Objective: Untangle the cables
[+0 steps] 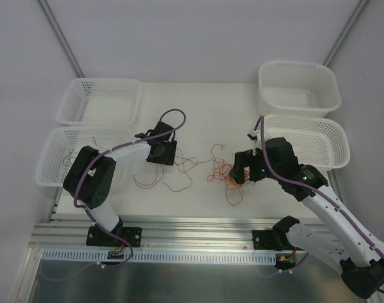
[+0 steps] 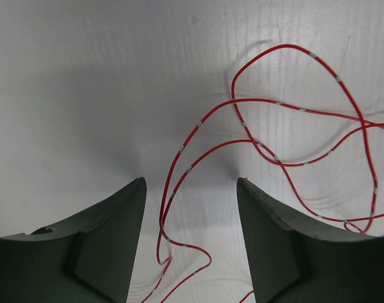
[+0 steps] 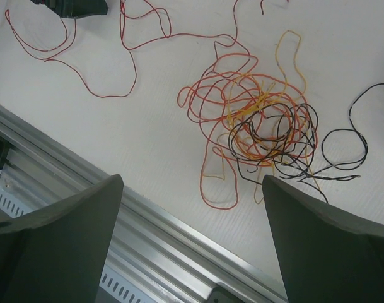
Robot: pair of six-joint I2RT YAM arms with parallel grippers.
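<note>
Pick step: my left gripper [image 2: 190, 183] open astride a loose red cable [image 2: 179, 154], right gripper [image 3: 193, 178] open above the tangled cables [image 3: 261, 126]; next, I likely close left on it.

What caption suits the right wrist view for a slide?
Open right tool hovers above tangled orange, black and yellow cables.

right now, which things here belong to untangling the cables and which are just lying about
Job:
- wire tangle, orange, red, black and yellow
- loose red wires
- near left basket, seemingly holding a few wires

Lying about:
- far left basket
- right basket
- white tub
</note>
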